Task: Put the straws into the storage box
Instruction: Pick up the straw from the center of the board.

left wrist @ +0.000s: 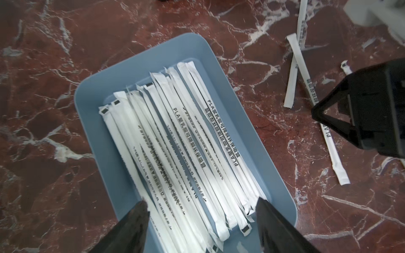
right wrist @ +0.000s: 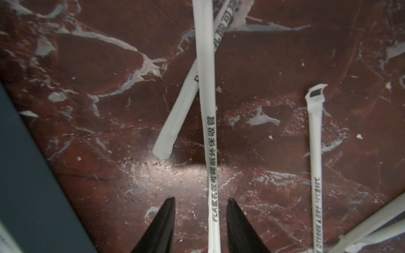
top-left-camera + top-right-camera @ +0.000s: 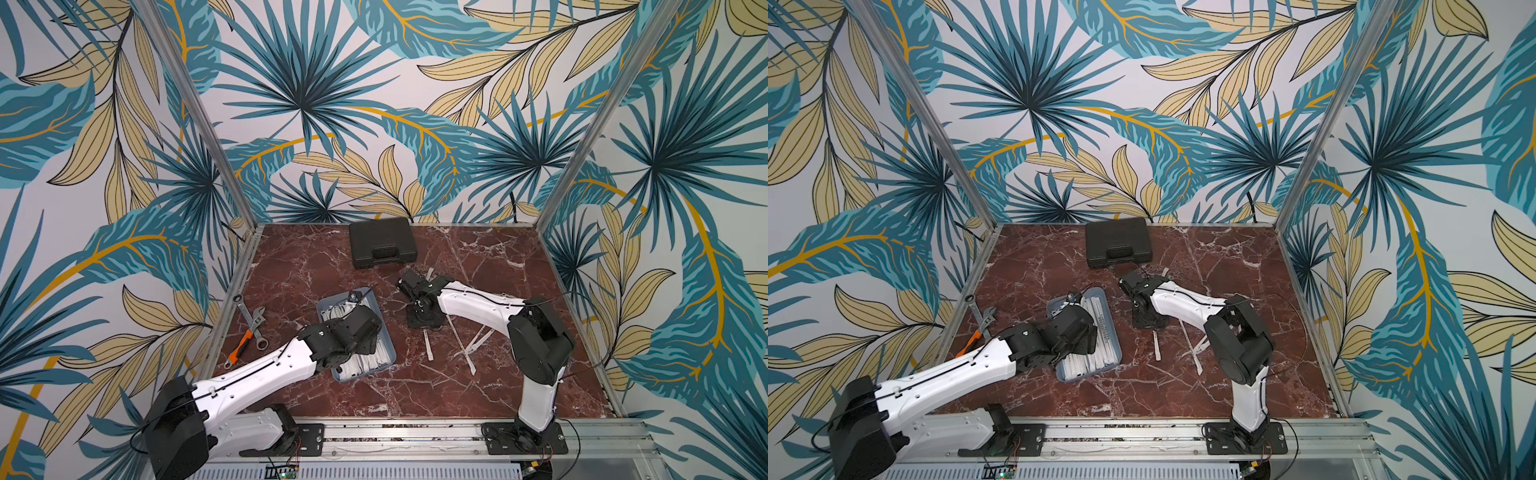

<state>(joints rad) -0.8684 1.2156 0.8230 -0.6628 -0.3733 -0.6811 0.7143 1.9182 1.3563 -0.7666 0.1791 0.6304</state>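
The storage box (image 3: pixel 385 334) (image 3: pixel 1116 343), a shallow blue-grey tray (image 1: pixel 92 122), lies mid-table and holds several white printed straws (image 1: pixel 186 142) lengthwise. My left gripper (image 1: pixel 202 201) hangs open over one end of those straws with nothing between its fingers. In both top views its black wrist (image 3: pixel 357 328) covers the box and hides the fingers. Right of the box, loose straws (image 3: pixel 428 349) (image 3: pixel 1192 349) lie crossed on the marble. My right gripper (image 3: pixel 424 322) (image 2: pixel 200 200) points down at them, open. One straw (image 2: pixel 209 135) lies between its fingertips with a gap on each side.
A black hard case (image 3: pixel 382 243) stands at the back centre. Wrenches and an orange-handled tool (image 3: pixel 249 324) lie by the left frame rail. Metal posts and patterned walls close in the red marble table (image 3: pixel 415 395).
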